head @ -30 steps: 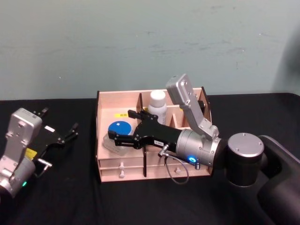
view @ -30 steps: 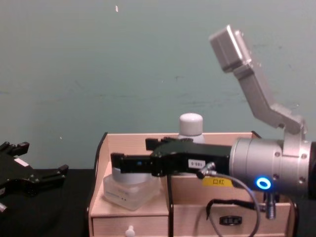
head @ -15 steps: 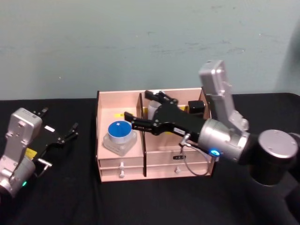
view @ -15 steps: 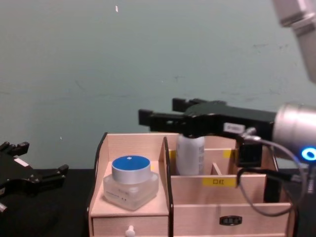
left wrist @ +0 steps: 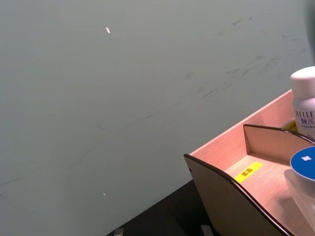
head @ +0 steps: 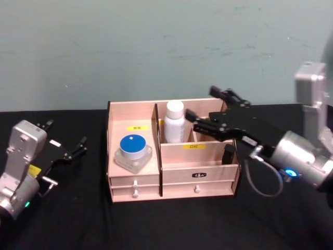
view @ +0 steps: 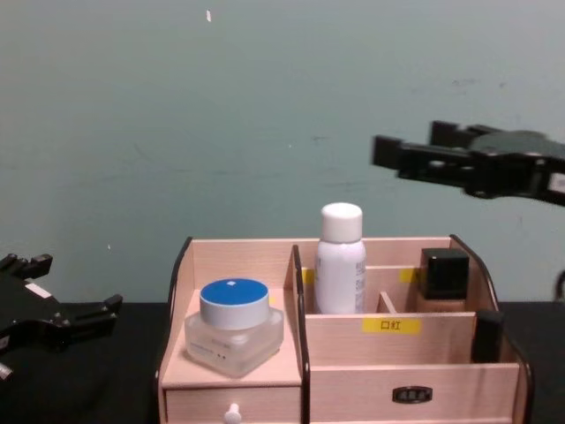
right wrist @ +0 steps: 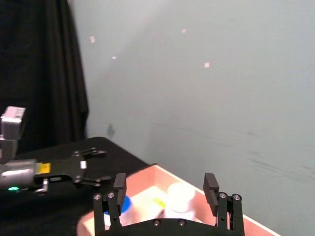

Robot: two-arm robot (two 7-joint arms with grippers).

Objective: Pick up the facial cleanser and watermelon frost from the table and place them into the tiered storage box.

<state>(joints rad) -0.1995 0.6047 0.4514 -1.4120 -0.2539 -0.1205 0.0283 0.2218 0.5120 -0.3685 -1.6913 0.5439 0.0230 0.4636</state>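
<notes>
The tiered storage box (head: 208, 169) (view: 415, 389) (left wrist: 226, 196) stands mid-table. In its left compartment sits a clear jar with a blue lid (head: 133, 151) (view: 233, 327) (left wrist: 305, 164). A white bottle (head: 174, 122) (view: 340, 261) (left wrist: 305, 105) stands upright in the back middle compartment. I cannot tell which one is the facial cleanser and which the watermelon frost. My right gripper (head: 200, 102) (view: 402, 146) (right wrist: 165, 181) hovers open and empty above the box's right side. At the table's left my left gripper (head: 66, 133) (view: 78, 284) rests open, well apart from the box.
A black-capped item (view: 444, 278) and a dark piece (view: 484, 336) occupy the box's right compartments. Small knobbed drawers (head: 135, 184) face me. The black table (head: 171, 224) spreads around the box, with a green wall (head: 156, 47) behind.
My right gripper has let go of the blue-lidded jar in the left compartment, then risen and drawn back to the right, clear of the box. The left arm has stayed still.
</notes>
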